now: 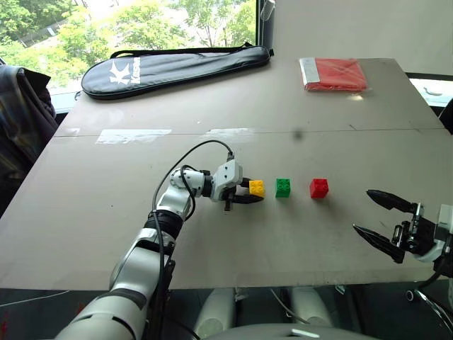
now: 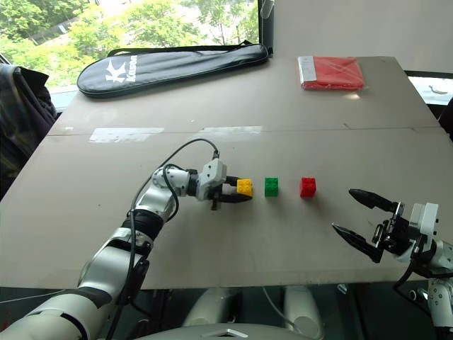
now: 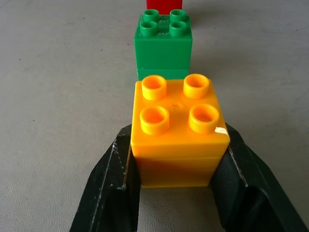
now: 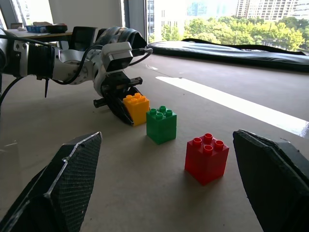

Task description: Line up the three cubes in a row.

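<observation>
Three cubes stood on the grey table point(image 1: 106, 234) in a near-straight row: the yellow cube point(image 1: 257, 188), the green cube point(image 1: 283, 188) and the red cube point(image 1: 318, 188), each apart from its neighbour. The left gripper point(image 1: 248, 194) had its two black fingers pinching the yellow cube from both sides, the cube resting on the table at the left end of the row. The right gripper point(image 2: 357, 216) hovered well to the right of the red cube, its fingers spread wide and holding nothing.

Risks noted. The left wrist view showed the yellow cube point(image 3: 178, 133) sitting slightly off the line of the green cube point(image 3: 162, 46) and the red cube point(image 3: 164, 5) beyond it; release in that position would likely leave a small offset. If the fingers opened unevenly or dragged on withdrawal, the yellow cube could twist or slide. A further push toward the green cube risked knocking it, since the gap between them was short. The right gripper, if brought in, could sweep the red cube.

Limits of view. The red cube was cut off at the edge of the left wrist view. The lower contact of the left fingers point(image 3: 113, 193) with the cube was shadowed. Whether the yellow cube was fully seated on the table or lifted a trace could not be confirmed. A red packet point(image 1: 334, 74) and a black racket bag point(image 1: 173, 68) lay at the far side, clear of the work.
</observation>
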`<action>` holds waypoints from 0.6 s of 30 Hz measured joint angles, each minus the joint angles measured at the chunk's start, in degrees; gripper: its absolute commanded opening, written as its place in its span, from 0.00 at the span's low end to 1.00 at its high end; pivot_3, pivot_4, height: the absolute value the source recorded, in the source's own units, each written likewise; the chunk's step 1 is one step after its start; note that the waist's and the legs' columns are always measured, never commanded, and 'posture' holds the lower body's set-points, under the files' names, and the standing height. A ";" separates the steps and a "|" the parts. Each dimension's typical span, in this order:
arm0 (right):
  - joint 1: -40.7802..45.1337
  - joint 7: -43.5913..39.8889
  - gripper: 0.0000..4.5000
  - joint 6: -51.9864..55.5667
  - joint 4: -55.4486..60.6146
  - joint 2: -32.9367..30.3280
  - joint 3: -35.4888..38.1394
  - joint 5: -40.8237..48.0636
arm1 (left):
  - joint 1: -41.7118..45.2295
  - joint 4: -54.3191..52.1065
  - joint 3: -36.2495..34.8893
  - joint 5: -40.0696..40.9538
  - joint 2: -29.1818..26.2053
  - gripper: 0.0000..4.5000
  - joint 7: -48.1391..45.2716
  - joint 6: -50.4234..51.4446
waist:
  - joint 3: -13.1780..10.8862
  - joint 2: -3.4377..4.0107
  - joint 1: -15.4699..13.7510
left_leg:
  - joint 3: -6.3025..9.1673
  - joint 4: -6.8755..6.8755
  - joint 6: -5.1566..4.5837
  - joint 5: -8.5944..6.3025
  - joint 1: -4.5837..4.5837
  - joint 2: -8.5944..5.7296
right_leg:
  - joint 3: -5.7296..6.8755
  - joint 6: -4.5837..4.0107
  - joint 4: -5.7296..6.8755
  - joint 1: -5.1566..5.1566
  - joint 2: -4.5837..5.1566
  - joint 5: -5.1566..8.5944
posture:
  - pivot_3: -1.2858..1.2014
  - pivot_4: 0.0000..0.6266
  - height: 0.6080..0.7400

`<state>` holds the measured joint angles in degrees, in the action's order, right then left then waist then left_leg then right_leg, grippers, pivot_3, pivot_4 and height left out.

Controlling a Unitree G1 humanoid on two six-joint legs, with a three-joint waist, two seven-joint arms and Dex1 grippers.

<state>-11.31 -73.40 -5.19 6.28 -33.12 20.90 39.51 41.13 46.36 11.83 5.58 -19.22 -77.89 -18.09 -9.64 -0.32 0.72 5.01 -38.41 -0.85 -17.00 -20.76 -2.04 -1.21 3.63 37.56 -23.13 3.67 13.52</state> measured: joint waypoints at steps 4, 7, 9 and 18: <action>-0.61 0.17 1.00 0.00 0.06 0.00 0.07 0.07 | 0.73 1.73 0.00 -0.05 0.18 0.30 -0.36 -1.42 | 0.00 0.00 -0.01 | -0.01 0.00 0.00 0.00 0.01 0.00 | 0.00 0.00 0.01 0.00 0.00 0.00 | 0.52 0.24 1.00; -0.62 0.04 1.00 0.01 0.05 -0.01 0.07 0.24 | 1.40 2.98 0.01 -0.28 0.18 0.30 -0.87 -2.36 | 0.00 0.00 0.00 | -0.01 0.00 0.00 0.00 0.02 -0.01 | 0.00 0.00 0.03 0.00 0.00 0.00 | 0.52 0.24 1.00; -0.62 -0.18 1.00 0.05 0.03 -0.06 0.07 0.38 | 1.69 3.55 0.00 -0.37 0.18 0.30 -1.20 -2.77 | 0.00 0.00 0.01 | -0.01 0.00 0.00 0.00 0.03 -0.01 | 0.00 0.00 0.04 0.01 -0.01 0.00 | 0.52 0.24 1.00; -0.85 -1.29 1.00 0.24 -0.05 -0.33 0.10 1.11 | 2.29 5.04 -0.13 -0.37 0.04 0.30 -1.94 -3.72 | 0.01 0.00 0.14 | -0.02 0.00 0.00 0.00 0.05 -0.01 | -0.01 0.00 0.06 0.01 -0.04 0.00 | 0.52 0.24 1.00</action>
<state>-12.16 -74.69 -4.95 6.23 -33.45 21.01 40.61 43.42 51.40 11.70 5.21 -19.18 -79.83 -21.81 -9.64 -0.32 0.86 4.99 -38.42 -0.85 -17.00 -20.71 -2.05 -1.22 3.63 37.62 -23.12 3.63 13.52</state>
